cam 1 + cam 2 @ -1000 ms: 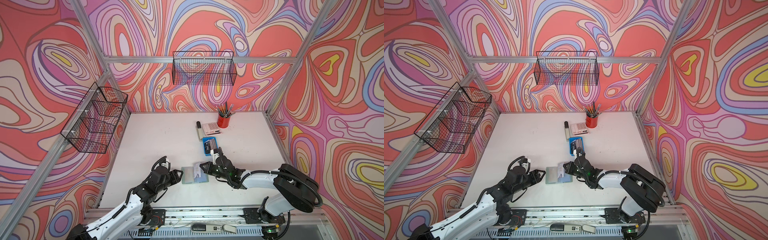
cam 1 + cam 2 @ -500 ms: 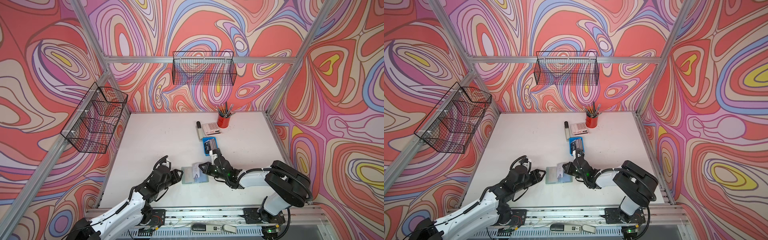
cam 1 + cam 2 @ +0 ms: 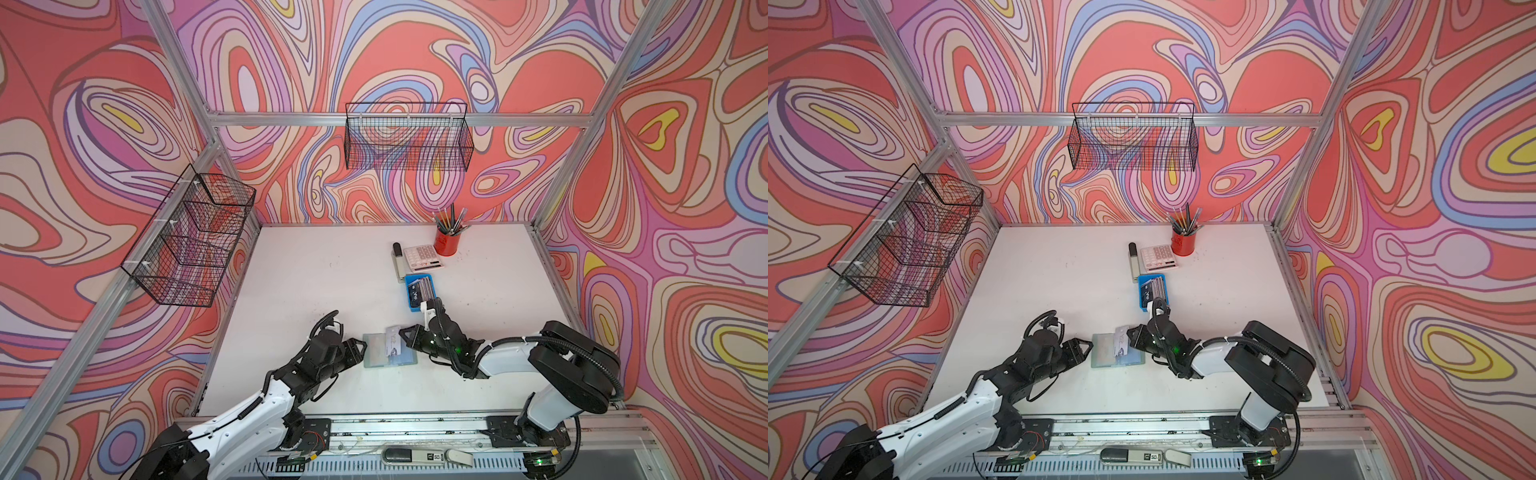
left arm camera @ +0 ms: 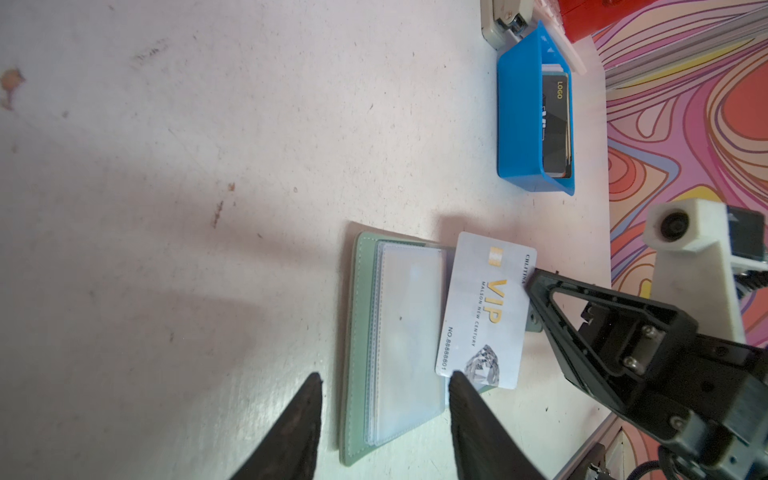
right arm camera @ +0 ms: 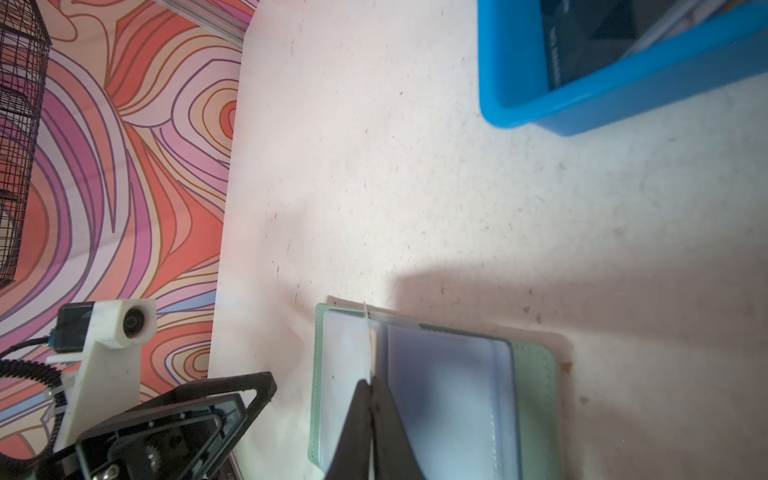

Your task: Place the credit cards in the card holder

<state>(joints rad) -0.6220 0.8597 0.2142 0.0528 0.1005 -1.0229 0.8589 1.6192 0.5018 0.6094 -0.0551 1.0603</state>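
on a scuffed white table [image 3: 324, 270] inside swirl-patterned walls [image 3: 415, 62], the right gripper [image 3: 401, 332] pinches a vip card [image 4: 484, 311] over the card holder [image 3: 376, 351]; the left gripper [image 4: 382, 378] stands half open.

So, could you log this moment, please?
right end effector: shut on VIP card over open card holder | left end effector: open beside it | other cards: in blue tray

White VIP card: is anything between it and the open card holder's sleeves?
Nothing visible does. The white VIP card, pinched by the right gripper, hangs over the card holder's clear sleeves; the left gripper is open at the holder's edge.
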